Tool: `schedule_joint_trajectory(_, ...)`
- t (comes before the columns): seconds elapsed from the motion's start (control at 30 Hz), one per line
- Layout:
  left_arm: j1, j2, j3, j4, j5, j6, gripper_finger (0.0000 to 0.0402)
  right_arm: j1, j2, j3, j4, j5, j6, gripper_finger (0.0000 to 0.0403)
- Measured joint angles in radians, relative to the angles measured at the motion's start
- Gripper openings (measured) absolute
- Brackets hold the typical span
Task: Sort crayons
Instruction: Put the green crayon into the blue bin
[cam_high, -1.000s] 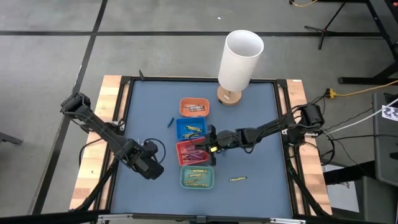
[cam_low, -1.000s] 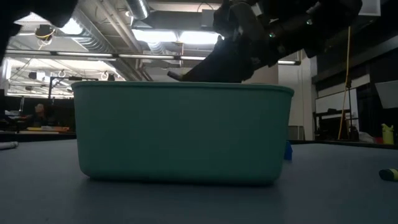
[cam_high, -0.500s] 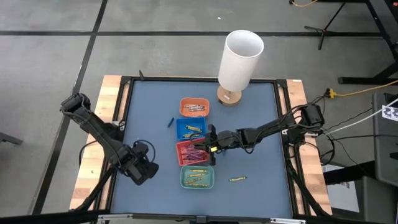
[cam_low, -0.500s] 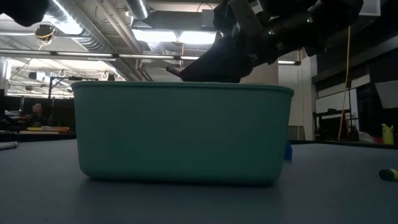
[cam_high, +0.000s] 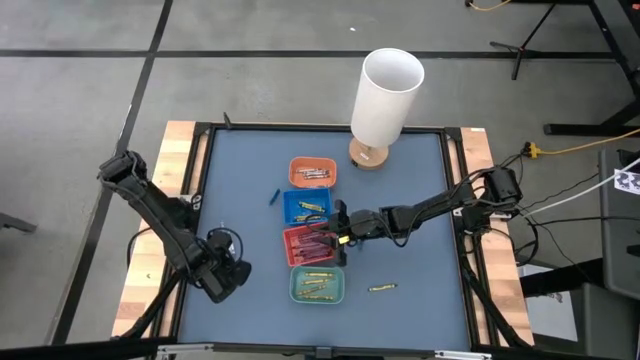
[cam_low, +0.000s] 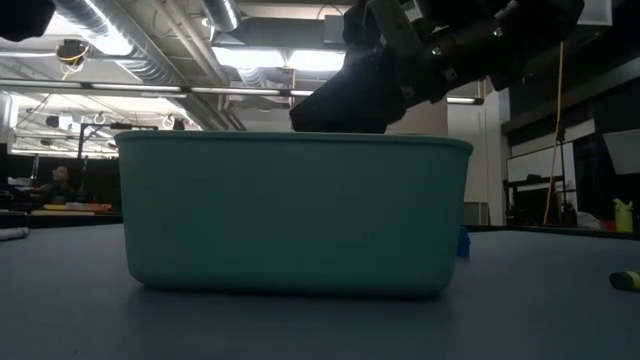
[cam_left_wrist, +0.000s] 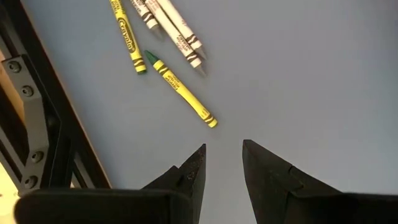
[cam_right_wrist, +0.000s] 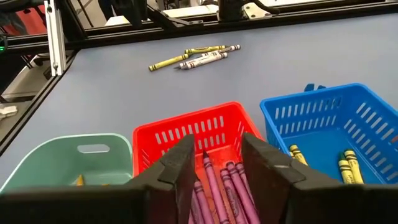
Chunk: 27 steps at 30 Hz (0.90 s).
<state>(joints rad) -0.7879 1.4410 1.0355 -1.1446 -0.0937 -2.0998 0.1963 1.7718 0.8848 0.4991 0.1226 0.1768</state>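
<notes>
Hovering over the small red slotted plastic tray (cam_right_wrist: 205, 134), the right gripper (cam_right_wrist: 214, 163) has its two dark fingers parted with nothing between them; magenta crayons (cam_right_wrist: 225, 190) lie in the tray below. Yellow crayons (cam_right_wrist: 345, 163) rest in the neighbouring blue slotted tray (cam_right_wrist: 323, 115). Near the table's left edge, the left gripper (cam_left_wrist: 222, 163) hangs with jaws apart above the blue-grey tabletop (cam_left_wrist: 311, 81), near loose yellow and white crayons (cam_left_wrist: 168, 43).
</notes>
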Motion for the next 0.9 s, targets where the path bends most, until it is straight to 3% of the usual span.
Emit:
schedule_joint_trajectory(0.27,-0.005,0.109,0.0,0.003,0.001,-0.049,0.009,0.0,-0.059,0.0,-0.108,-0.009,-0.064,0.013)
schedule_joint_trajectory(0.9,-0.002,0.253,0.0,0.003,0.0,-0.226,0.009,0.001,-0.442,0.0,-0.56,0.002,-0.108,0.0129)
